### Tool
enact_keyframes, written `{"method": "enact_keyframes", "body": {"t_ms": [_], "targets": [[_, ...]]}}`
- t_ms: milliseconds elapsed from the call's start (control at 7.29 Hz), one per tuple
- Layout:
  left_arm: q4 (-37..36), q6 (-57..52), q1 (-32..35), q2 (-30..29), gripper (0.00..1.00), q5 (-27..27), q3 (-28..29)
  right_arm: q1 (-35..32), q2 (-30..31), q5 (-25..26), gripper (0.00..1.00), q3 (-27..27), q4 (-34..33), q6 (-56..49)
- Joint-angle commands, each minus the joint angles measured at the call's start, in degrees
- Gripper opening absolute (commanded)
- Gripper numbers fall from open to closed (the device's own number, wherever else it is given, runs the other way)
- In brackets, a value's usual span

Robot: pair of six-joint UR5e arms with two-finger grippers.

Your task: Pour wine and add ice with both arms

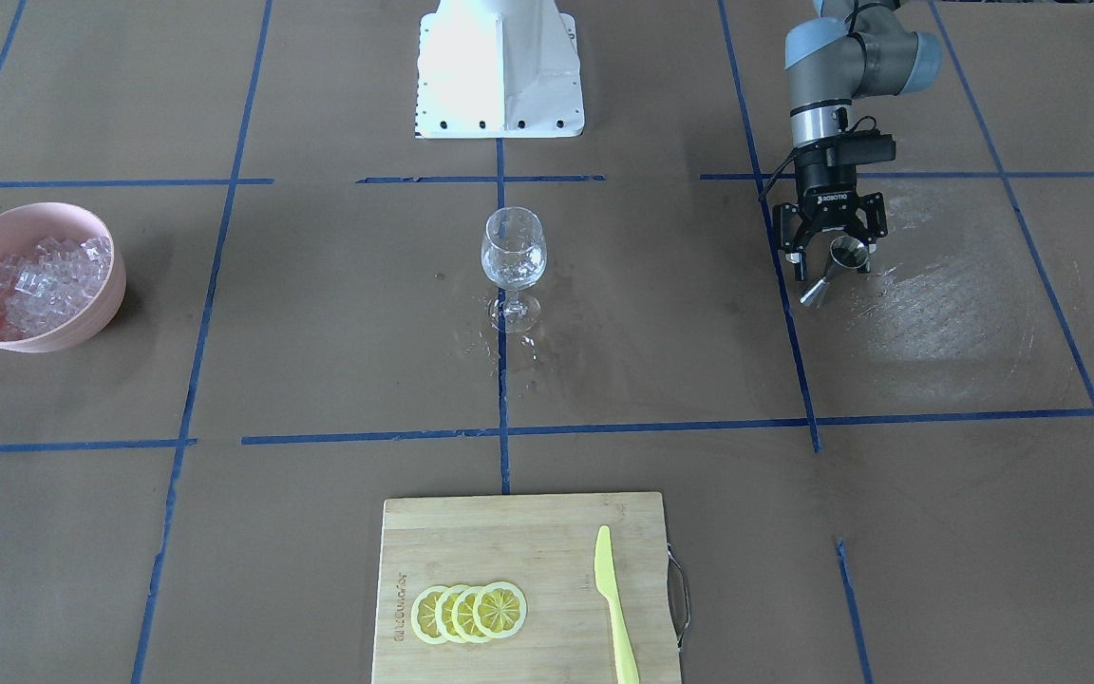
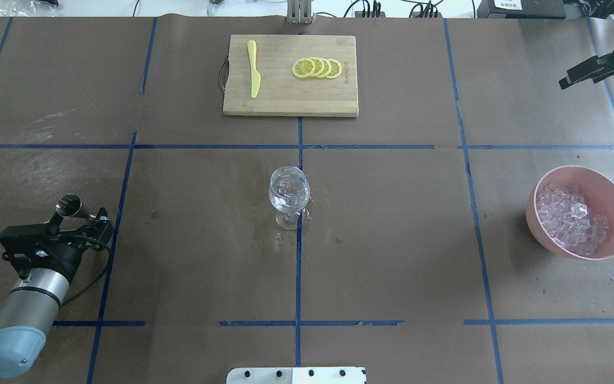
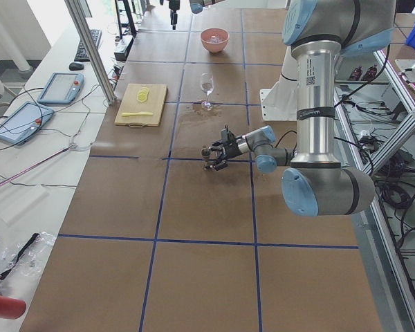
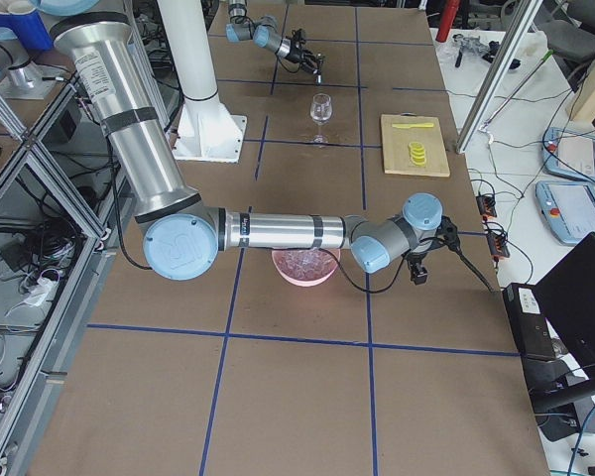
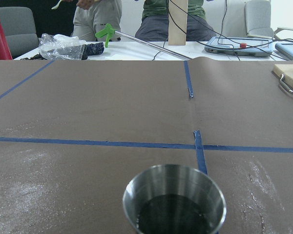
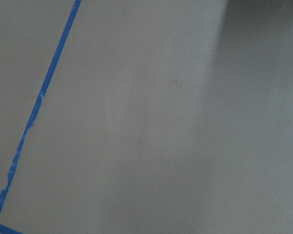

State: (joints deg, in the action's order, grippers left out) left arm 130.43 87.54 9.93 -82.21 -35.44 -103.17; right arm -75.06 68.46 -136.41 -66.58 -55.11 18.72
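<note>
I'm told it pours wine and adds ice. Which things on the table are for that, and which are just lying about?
For the job: the wine glass; the metal cup between the open fingers of the left pincer; the pink bowl heaped with ice cubes.

Just lying about: the cutting board; the lemon slices and the yellow knife on it.

The left arm [image 1: 841,66] and the right arm [image 4: 278,230] are built of grey-silver tubes joined by pale blue caps [image 2: 6,349]. A white label [image 3: 311,79] is carried on each upright tube. The left gripper [image 1: 832,258] and its fingers [image 1: 799,249] are black, marked with white lettering. A black cable [image 2: 102,272] is looped behind the gripper. The white base [image 1: 499,76] is edged with dark bolt holes.
</note>
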Motion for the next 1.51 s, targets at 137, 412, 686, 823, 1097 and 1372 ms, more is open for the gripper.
{"method": "enact_keyframes", "body": {"t_ms": [137, 412, 686, 823, 1097, 1372], "targets": [[0.0, 0.0, 0.0, -0.49, 0.78, 0.37, 1.39, 0.0, -0.08, 0.0, 1.0, 0.05, 0.0, 0.0], [0.0, 0.0, 0.0, -0.41, 0.71, 0.28, 1.74, 0.0, -0.08, 0.0, 1.0, -0.04, 0.0, 0.0], [0.0, 0.0, 0.0, -0.32, 0.55, 0.28, 1.75, 0.0, -0.08, 0.0, 1.0, -0.04, 0.0, 0.0], [0.0, 0.0, 0.09, -0.32, 0.4, 0.28, 1.75, 0.0, -0.08, 0.0, 1.0, 0.05, 0.0, 0.0], [0.0, 0.0, 0.18, -0.23, 0.0, 0.28, 0.79, 0.0, 0.0, 0.0, 1.0, -0.04, 0.0, 0.0], [0.0, -0.26, 0.35, -0.14, 0.0, 0.28, -0.18, 0.0, -0.08, 0.0, 1.0, -0.04, 0.0, 0.0]]}}
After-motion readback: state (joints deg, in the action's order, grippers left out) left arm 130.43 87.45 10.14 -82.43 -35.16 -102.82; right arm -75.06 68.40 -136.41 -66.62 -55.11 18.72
